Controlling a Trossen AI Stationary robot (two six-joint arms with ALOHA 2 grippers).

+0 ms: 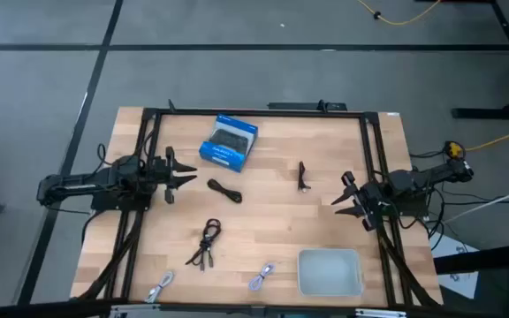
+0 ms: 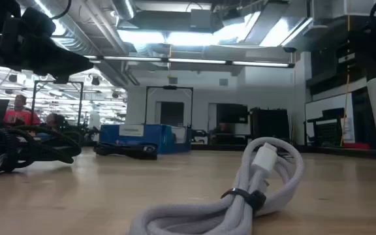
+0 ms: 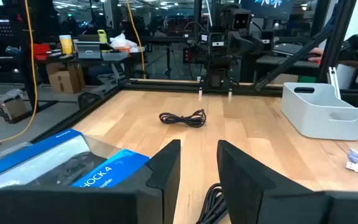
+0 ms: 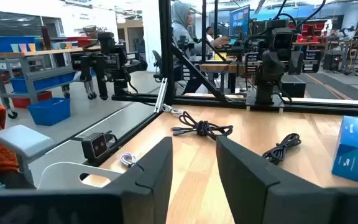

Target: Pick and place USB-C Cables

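Five USB-C Cables (image 1: pixel 224 189) scattered mid-frame and lower left, none in white bin (image 1: pixel 330 272) yet. Left gripper (image 1: pixel 180 177), right gripper (image 1: pixel 345 196): fingers part open, empty. You start first pick, nearest black cable.

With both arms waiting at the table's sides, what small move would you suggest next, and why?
Probably swing the left gripper toward the black cable lying just beyond it and lower over it. Its jaws are open and empty, and that cable is nearest. The right gripper, also open, waits at the right side, and the white bin holds no cable yet.
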